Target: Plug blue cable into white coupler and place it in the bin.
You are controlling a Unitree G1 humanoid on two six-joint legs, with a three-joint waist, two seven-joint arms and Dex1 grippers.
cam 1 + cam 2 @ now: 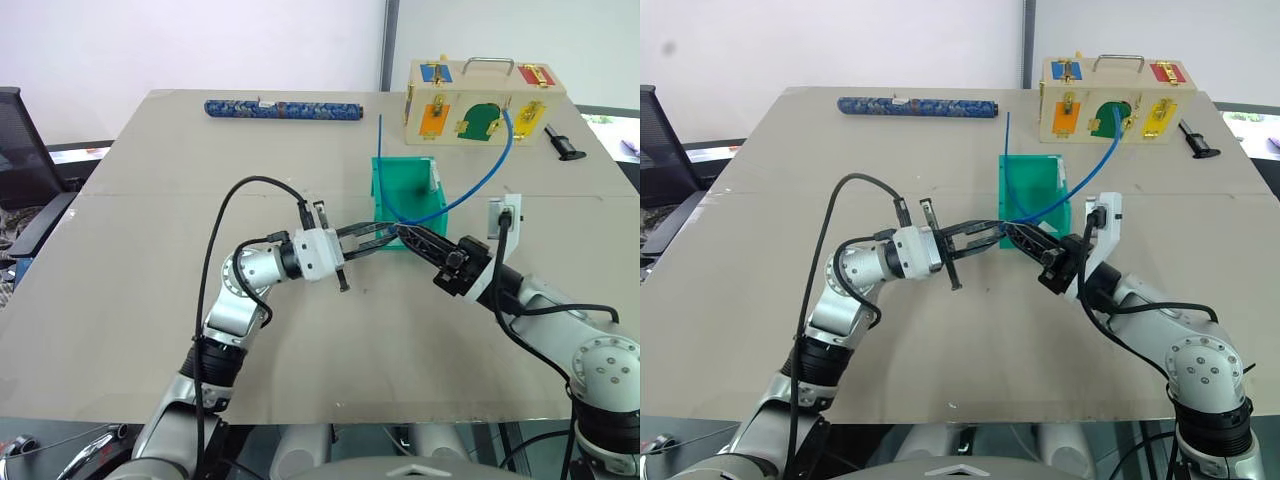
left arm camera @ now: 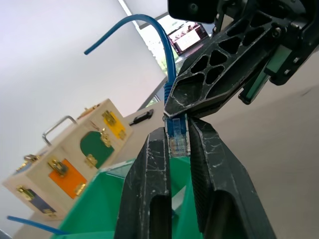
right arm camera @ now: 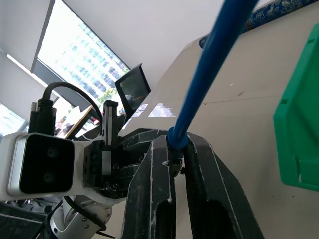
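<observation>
Over the table (image 1: 150,330): both hands meet just in front of the bin's cut-away wall, their fingertips close together
Left hand (image 1: 385,236): reaches in from the left, roughly level; its two black fingers (image 2: 149,184) sit on either side of the cable's plug with only a narrow gap, and I cannot tell whether they press on it
Right hand (image 1: 408,236): comes in from the right, clenched on the blue cable just behind the plug
Blue cable (image 1: 480,185): rises from the right hand's grip, arcs up and back over the bin toward the wooden box, its far end free in the air
Plug (image 2: 177,137): blue boot with a clear tip, hanging out of the right hand's fingertips and down between the left hand's fingers
White coupler: too small or hidden to pick out among the fingertips
Bin (image 1: 425,185): teal-green, open-topped, standing upright on the table just beyond the two hands; a second, straight blue cord (image 1: 380,165) stands up from inside it
Wooden box (image 1: 480,100): at the far edge of the table behind the bin, with coloured panels, brass latches and a metal handle
Blue patterned roll (image 1: 283,109): lies at the far edge, well to the left of the box
Black tool (image 1: 562,143): lies to the right of the box
</observation>
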